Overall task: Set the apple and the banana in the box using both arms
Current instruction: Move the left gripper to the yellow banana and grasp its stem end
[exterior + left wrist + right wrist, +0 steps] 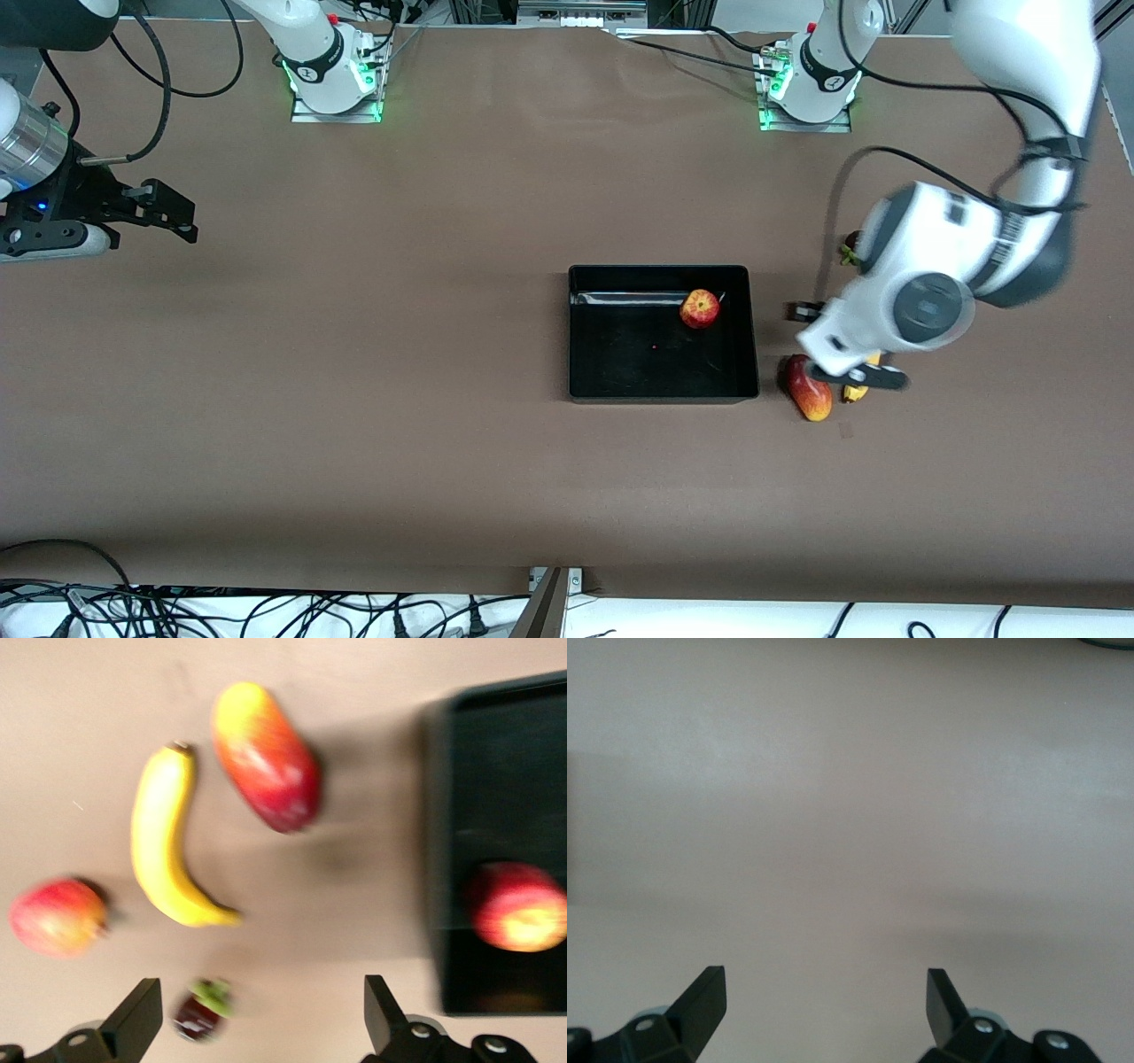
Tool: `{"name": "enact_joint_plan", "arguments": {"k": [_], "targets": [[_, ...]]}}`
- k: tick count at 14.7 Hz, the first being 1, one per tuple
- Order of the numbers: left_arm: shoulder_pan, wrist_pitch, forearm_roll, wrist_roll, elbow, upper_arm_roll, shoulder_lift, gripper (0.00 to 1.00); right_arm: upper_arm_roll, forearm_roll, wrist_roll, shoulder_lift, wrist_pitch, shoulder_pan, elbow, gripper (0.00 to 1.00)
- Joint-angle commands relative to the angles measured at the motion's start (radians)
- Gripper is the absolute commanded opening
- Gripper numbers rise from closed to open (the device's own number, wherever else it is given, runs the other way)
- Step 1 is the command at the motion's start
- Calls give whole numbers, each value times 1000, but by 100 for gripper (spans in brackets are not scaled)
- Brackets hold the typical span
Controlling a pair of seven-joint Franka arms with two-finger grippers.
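The apple (700, 308) lies in the black box (660, 390), in the corner toward the robots' bases and the left arm's end; the left wrist view shows the apple (518, 906) and the box (496, 753) too. The banana (164, 850) lies on the table beside the box; in the front view only its end (856, 391) shows under the left arm. My left gripper (837, 346) is open and empty, up over the fruits beside the box; it also shows in the left wrist view (257, 1014). My right gripper (168, 213) is open and empty and waits at the right arm's end of the table; its own wrist view (824, 1001) shows it over bare table.
An oblong red-and-yellow fruit (809, 387) lies between the banana and the box; it also shows in the left wrist view (266, 757). A pink-red round fruit (55, 917) and a small dark fruit with a green cap (202, 1010) lie near the banana.
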Motion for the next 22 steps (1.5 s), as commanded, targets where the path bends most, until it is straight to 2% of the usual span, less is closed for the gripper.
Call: {"name": "enact_joint_plan", "arguments": {"k": [1,4,6,10,11,12,13,17,20,22], "targets": [[62,96,121,141,-45,-12,25,100,12,-2,-2,5,-4,-12,17,100],[139,342,144,155,-216,-12,26,100,12,-2,-1,5,-4,-12,17,100],[200,520,146,230,-305,-12,34,100,12,-2,-1,5,-4,-12,17,100],[236,619,144,276,-370,-13,55,100,12,-2,-1,5,-4,-14,17,100],[239,641,144,276,-385,-13,57,87,12,-2,-1,5,-4,-14,17,100],[241,658,144,278,-396,-12,64,61,12,0,-1,6,-4,-14,17,100],[247,662,144,281,-398,-13,66,45,11,0,-1,8,-4,-15,17,100],[245,653,146,301,-406,-13,60,2,10,0,-1,10,4,-17,17,100],[241,583,144,305,-386,-27,5,0,10,0,-1,10,12,-15,17,100],[236,454,143,299,-337,-67,-38,0,10,0,-1,8,12,-17,17,100]]}}
